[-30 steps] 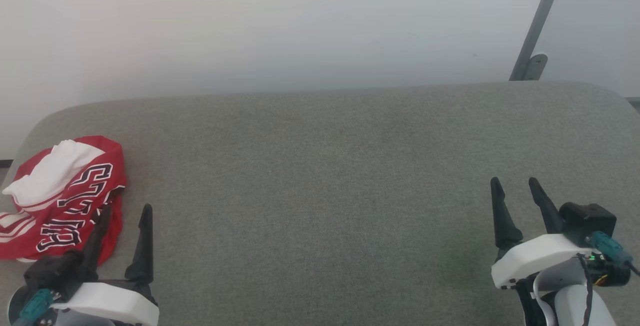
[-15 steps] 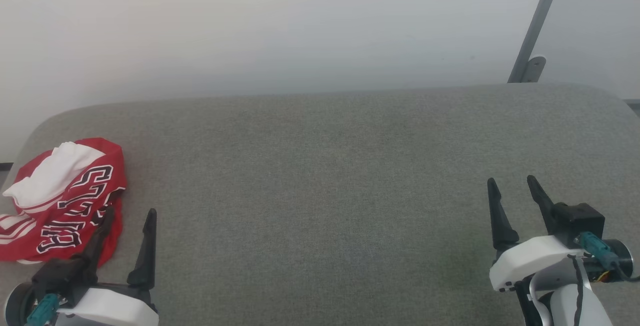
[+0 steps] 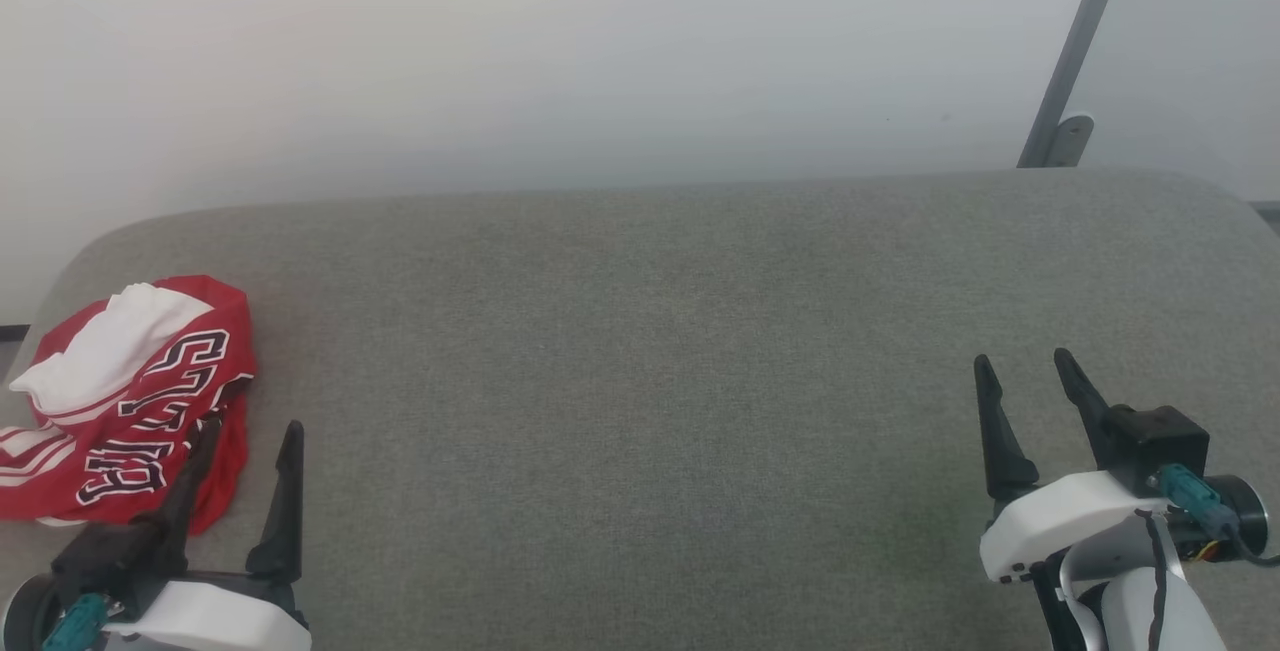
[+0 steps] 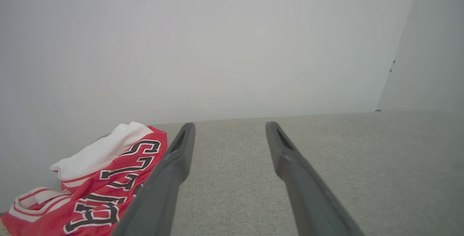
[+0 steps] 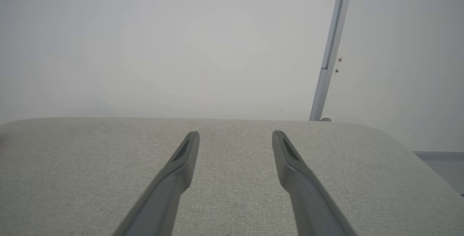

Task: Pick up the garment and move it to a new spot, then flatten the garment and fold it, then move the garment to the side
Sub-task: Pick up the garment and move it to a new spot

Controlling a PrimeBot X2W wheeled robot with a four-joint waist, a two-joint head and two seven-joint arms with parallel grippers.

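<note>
Step 1 territory, nothing picked up yet. Jersey point(image 3: 125, 401) sits crumpled in a heap at the far left end of the tabletop point(image 3: 640, 331), close to the edge, with a white sleeve bunched on top and the lettering facing up but skewed.

Left claw point(image 3: 253, 424) is wide open with nothing in it, just beside the jersey's right edge. In the head view its left finger overlaps the red cloth, but I can't tell if it's touching or just passing in front. In the left wrist view the heap sits off to the left of the 2 fingers, not between them. Right claw point(image 3: 1022, 358) is also wide open and empty, way over at the right end of the tabletop, well apart from the jersey.

My read: this is the very start. The pickup isn't done, and flattening, folding and moving aside are all ahead.

Next move looks like a job for the left arm: shift left so the cloth ends up between the fingers, come down on a thick part of the pile, then close. A bunched fold seems a smarter target than a flat edge, since those long thin fingers could slide over flat fabric. The middle of the tabletop looks like the obvious new spot. Right claw probably joins in for the flattening.
</note>
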